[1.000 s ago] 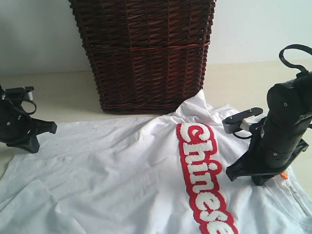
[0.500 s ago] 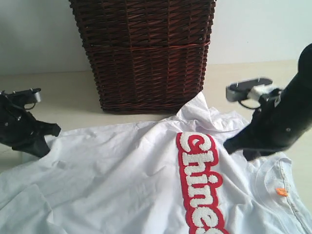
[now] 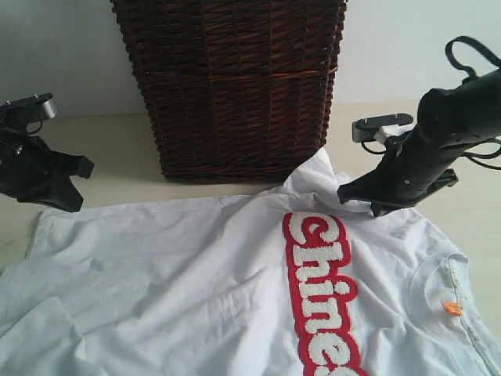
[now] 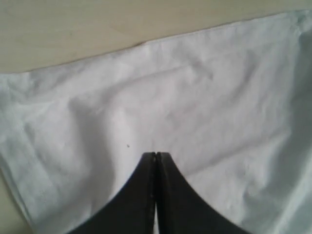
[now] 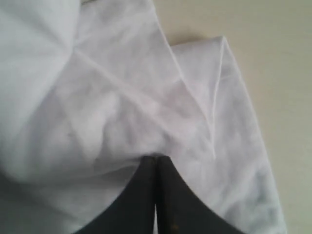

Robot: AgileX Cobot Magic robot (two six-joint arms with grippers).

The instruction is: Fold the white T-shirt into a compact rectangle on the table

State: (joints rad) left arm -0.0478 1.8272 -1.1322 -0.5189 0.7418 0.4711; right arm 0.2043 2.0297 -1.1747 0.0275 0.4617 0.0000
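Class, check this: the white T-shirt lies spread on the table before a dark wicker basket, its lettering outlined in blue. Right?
No. The exterior view shows the lettering on the white T-shirt outlined in red, not blue. The shirt does lie spread on the table before the dark wicker basket.

T-shirt (image 3: 196, 274): spread on counter (image 3: 117, 149), near side.
Basket (image 3: 235, 86): far centre, behind T-shirt.
Left pincer (image 3: 66, 204): T-shirt's far-left edge.
Right pincer (image 3: 374, 207): T-shirt's far-right fold.
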